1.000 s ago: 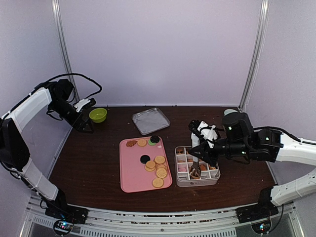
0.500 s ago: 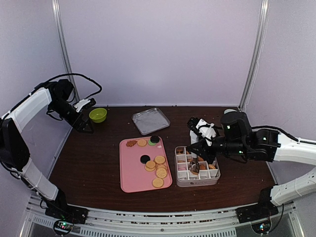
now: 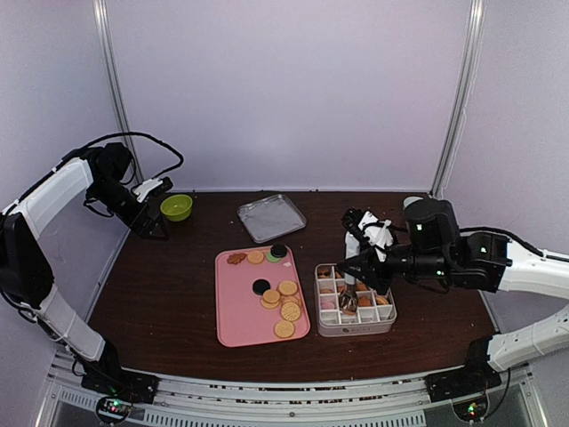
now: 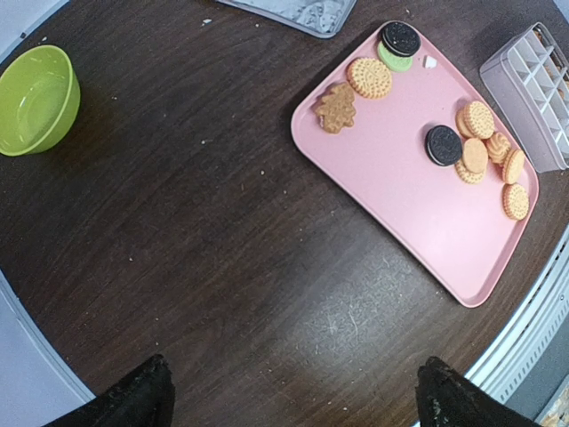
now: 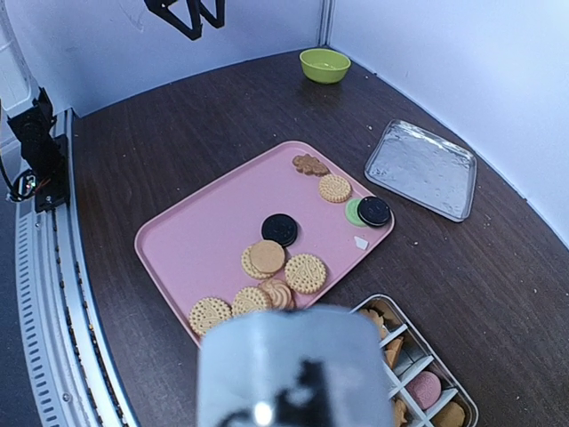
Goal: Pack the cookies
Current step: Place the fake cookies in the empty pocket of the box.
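Leftmost, the left gripper (image 3: 149, 228) hung spread wide, holding nothing, above the table's (image 3: 169, 294) far-left corner. The cookies (image 3: 283, 302) lay flat on the pink tray (image 3: 238, 311), most of them lined along its right edge, near to far. The right gripper (image 3: 357, 269) pinched the metal tongs (image 3: 348, 296), which pointed down into the divided box (image 3: 356, 327).

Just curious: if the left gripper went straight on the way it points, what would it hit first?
Most likely the bare table, between the green bowl and the pink tray. The left gripper has nothing nearer in its wrist view, though depth is unclear.
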Robot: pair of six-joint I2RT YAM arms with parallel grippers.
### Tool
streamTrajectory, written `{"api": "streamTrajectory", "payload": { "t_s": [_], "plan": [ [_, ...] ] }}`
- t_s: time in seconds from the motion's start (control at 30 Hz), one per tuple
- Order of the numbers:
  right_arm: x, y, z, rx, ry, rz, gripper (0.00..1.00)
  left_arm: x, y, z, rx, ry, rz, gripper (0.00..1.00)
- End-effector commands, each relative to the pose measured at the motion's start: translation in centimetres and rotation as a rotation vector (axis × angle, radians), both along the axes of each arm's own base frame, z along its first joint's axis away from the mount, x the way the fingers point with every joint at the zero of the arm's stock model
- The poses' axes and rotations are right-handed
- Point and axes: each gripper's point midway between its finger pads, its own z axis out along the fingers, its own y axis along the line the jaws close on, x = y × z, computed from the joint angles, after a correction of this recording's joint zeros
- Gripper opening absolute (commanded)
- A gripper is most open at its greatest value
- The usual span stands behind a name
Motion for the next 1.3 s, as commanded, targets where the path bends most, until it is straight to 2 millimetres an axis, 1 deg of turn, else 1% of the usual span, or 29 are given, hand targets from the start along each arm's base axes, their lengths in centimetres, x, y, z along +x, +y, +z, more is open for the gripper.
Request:
{"api": "streamTrajectory", "payload": {
  "t_s": [0.0,0.07,0.23,0.57,0.8,1.07,1.17,1.27],
  "plan": [
    [-1.1,0.2,1.7,0.068,0.025,0.039,0.0,0.4,-0.5,1.0,-0.023,-0.023,-0.01,0.98],
    [-1.1,0.1,1.3,0.064,0.033,0.036,0.0,0.4,-0.5,1.1,-0.028,-0.025,-0.01,0.98],
    [-1.0,0.8,1.4,0.103,0.045,0.041,0.0,0.3,-0.6,1.2,-0.029,-0.023,-0.011,0.98],
    [0.9,1.8,1.0,0.155,0.033,-0.031,0.0,0.4,-0.5,1.2,-0.023,-0.025,-0.012,0.98],
    [1.7,1.8,0.2,0.167,0.031,-0.079,0.0,0.4,-0.5,1.1,-0.021,-0.025,-0.015,0.98],
    [1.8,1.5,0.1,0.153,0.017,-0.104,0.0,0.4,-0.5,0.9,-0.022,-0.019,-0.016,0.98],
    [1.7,1.6,0.0,0.148,0.017,-0.105,0.08,0.3,-0.5,0.9,-0.023,-0.018,-0.017,0.98],
    [1.4,1.8,0.0,0.142,0.021,-0.093,0.2,0.3,-0.4,0.9,-0.02,-0.022,-0.016,0.98]
  ]
}}
